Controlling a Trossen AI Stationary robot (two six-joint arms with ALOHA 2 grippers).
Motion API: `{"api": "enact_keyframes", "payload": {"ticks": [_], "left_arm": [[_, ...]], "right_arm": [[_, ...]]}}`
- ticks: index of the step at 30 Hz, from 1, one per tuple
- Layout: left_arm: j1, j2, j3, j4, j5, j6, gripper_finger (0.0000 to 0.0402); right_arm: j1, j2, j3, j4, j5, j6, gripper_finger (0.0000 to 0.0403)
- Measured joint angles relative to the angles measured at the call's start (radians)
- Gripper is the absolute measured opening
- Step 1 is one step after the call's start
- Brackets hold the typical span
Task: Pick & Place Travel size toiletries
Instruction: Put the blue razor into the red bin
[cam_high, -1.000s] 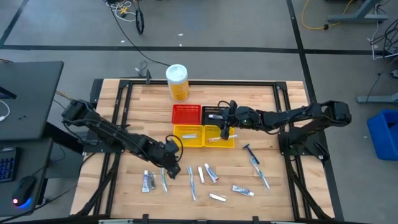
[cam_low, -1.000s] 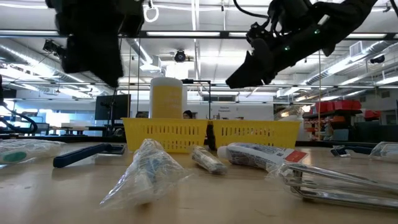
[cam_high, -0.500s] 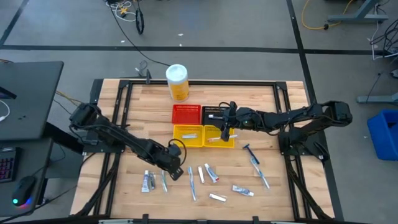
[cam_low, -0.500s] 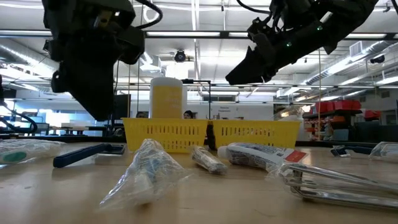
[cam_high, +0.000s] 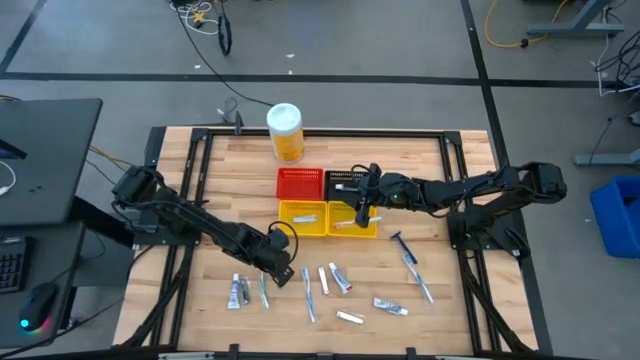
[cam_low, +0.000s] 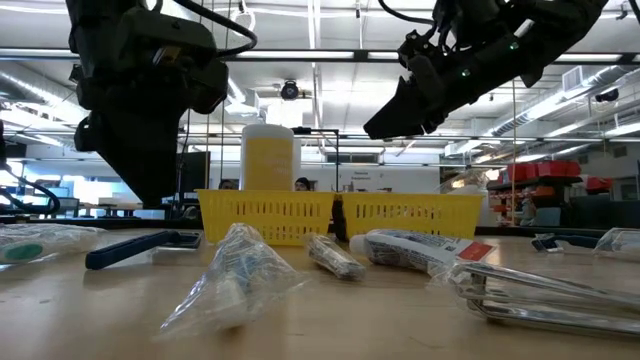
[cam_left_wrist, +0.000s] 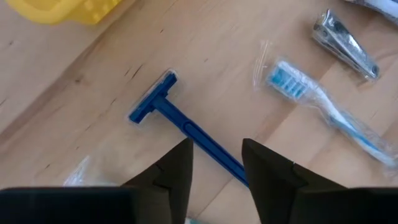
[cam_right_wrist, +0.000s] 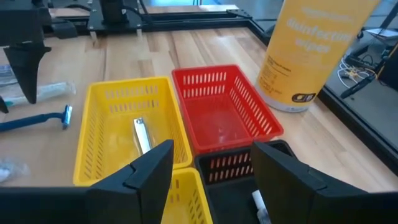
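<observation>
Fingers of the left gripper (cam_left_wrist: 214, 163) stood spread, holding nothing, poised directly above the handle of a blue razor (cam_left_wrist: 186, 127) lying flat on the wooden table (cam_high: 420, 160). Just beyond it lay a wrapped toothbrush (cam_left_wrist: 323, 106) and metal nail clippers (cam_left_wrist: 345, 45), with more toiletries (cam_high: 340, 282) scattered along the table's near side. Farther off, the right gripper (cam_right_wrist: 211, 163) hung with its fingers apart and empty above the cluster of baskets: two yellow baskets, one of them holding one small silvery item (cam_right_wrist: 141, 137), a red basket (cam_right_wrist: 249, 121) and a black basket (cam_right_wrist: 236, 165). A yellow canister (cam_high: 285, 132) stood behind them.
</observation>
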Motion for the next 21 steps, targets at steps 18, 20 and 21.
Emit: {"api": "enact_keyframes", "payload": {"ticks": [18,20,21], "left_arm": [[0.0,0.001,0.0,0.0,-0.044,-0.081,0.0206],[-0.003,0.001,0.0,0.0,-0.076,-0.088,0.0206],[-0.006,0.001,0.0,-0.001,-0.087,-0.093,0.0206]], "right_arm": [[0.0,0.0,0.0,-0.01,-0.043,0.0,0.0218],[0.0,0.0,0.0,-0.01,-0.045,0.003,0.0217],[0.0,0.0,0.0,-0.01,-0.045,0.003,0.0215]]}}
